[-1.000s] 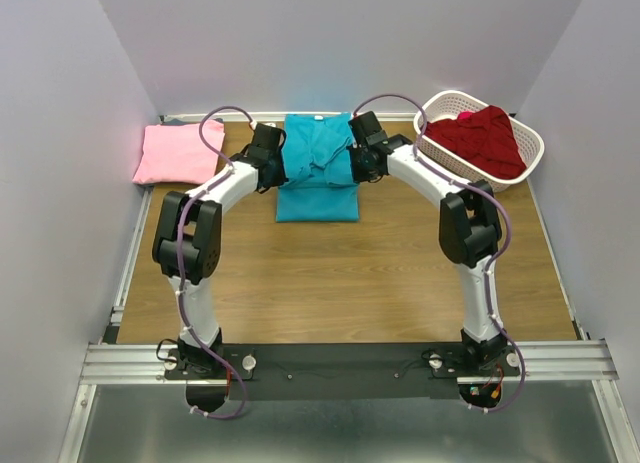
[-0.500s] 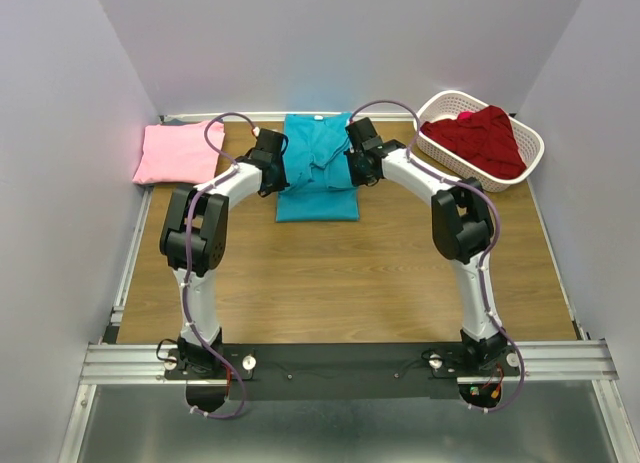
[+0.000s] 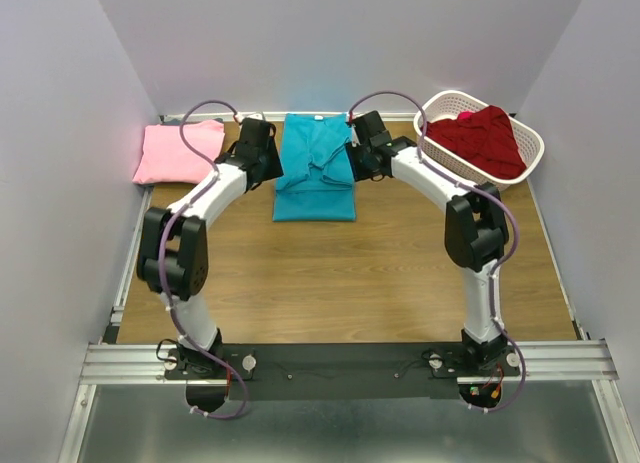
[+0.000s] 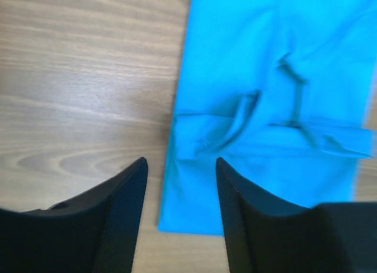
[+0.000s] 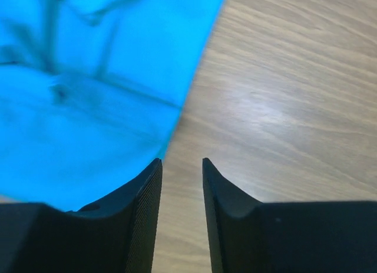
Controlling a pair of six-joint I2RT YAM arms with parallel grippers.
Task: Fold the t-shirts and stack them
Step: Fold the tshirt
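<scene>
The teal t-shirt lies partly folded at the back middle of the table, with its sleeves folded inward. My left gripper is open and empty at the shirt's left edge; in the left wrist view the teal cloth fills the right side and its corner lies between my fingers. My right gripper is open and empty at the shirt's right edge; its wrist view has teal cloth at left. The pink t-shirt lies folded at the back left. The dark red t-shirt lies in the basket.
A white slotted basket stands at the back right corner. Grey walls close in the table on three sides. The wooden table top stretches in front of the shirts to the arm bases.
Both grippers have risen a little at the teal shirt's sides. The left arm has swung outward to the left. The shirt lies a little flatter.
</scene>
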